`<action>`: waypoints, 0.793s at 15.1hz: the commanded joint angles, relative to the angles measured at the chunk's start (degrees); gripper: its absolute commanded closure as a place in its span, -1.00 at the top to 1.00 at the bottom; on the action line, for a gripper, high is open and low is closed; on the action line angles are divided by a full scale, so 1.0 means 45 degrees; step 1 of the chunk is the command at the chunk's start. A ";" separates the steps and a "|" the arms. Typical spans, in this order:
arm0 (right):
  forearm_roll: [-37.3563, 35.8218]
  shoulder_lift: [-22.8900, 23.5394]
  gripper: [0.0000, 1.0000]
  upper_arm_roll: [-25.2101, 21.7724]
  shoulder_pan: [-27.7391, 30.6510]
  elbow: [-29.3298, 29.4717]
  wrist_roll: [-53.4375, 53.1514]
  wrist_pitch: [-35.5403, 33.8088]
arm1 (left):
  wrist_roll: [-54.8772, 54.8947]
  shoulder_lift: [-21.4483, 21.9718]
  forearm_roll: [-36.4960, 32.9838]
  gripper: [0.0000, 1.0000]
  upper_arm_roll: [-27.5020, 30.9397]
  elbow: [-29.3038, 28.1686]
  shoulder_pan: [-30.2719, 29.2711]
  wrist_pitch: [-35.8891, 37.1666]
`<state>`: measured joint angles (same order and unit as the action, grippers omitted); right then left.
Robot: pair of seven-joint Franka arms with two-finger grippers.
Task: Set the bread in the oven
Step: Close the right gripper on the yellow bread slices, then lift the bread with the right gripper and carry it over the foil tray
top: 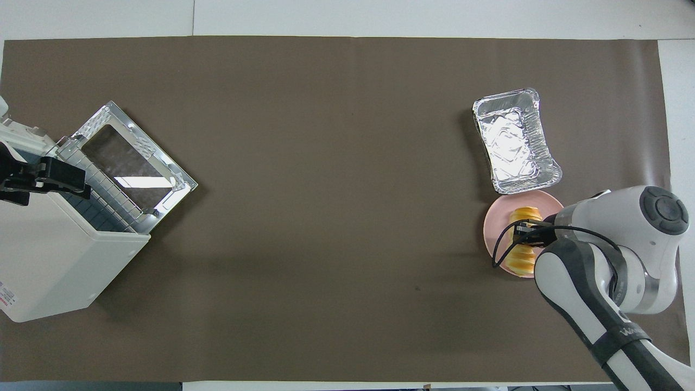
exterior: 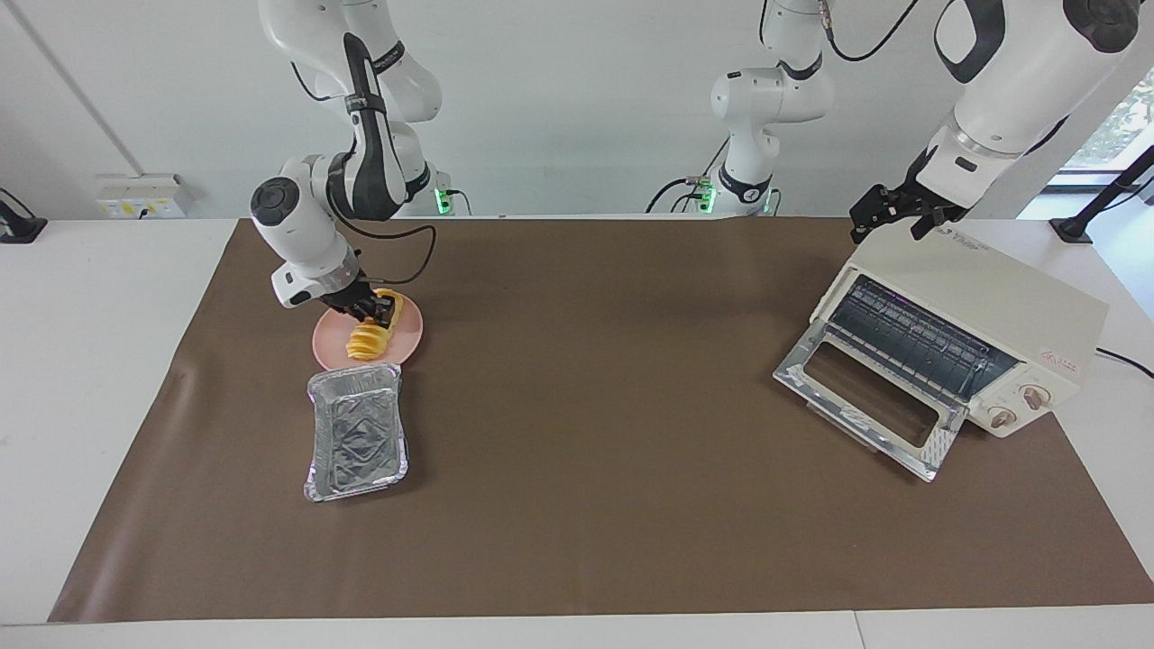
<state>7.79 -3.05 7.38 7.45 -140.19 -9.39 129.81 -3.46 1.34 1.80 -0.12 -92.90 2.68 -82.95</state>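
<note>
The right hand (exterior: 371, 309) is down on the bread (exterior: 368, 340), fingers pinched round the loaf's middle, on the pink plate (exterior: 410, 335); a foil tray (exterior: 354, 433) touches the plate's rim, farther from the robots. Toward the left arm's end of the table (exterior: 586, 433) stands the oven (exterior: 956, 338), door dropped open. The left hand (exterior: 888, 216) waits over its top, fingers spread.

Crinkled shiny foil tray (exterior: 354, 433); matt brown table cover (exterior: 595, 451).
</note>
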 commanded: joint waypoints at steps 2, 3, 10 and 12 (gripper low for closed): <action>0.0222 -0.0160 -0.80 0.0079 -0.0287 0.1483 -0.0492 -0.2162 | 0.0124 0.0230 -0.0028 1.00 -0.0091 -0.0175 -0.0165 -0.0064; 0.0222 -0.0316 -0.81 0.0079 -0.0287 0.1679 -0.0628 -0.2650 | 0.0124 0.0230 -0.0028 1.00 -0.0091 -0.0175 -0.0165 -0.0064; 0.0086 0.0441 -0.81 0.0020 0.0650 0.4684 0.1340 -0.3866 | 0.0124 0.0230 -0.0028 1.00 -0.0091 -0.0175 -0.0165 -0.0064; -0.0052 0.1454 -0.81 0.0020 0.0748 0.6282 0.1927 -0.3963 | 0.0124 0.0250 -0.0028 1.00 -0.0091 -0.0175 -0.0146 -0.0064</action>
<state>7.72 -2.85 7.07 9.82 -120.35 -4.12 112.83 -3.46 1.34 1.80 -0.12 -92.90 2.68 -82.95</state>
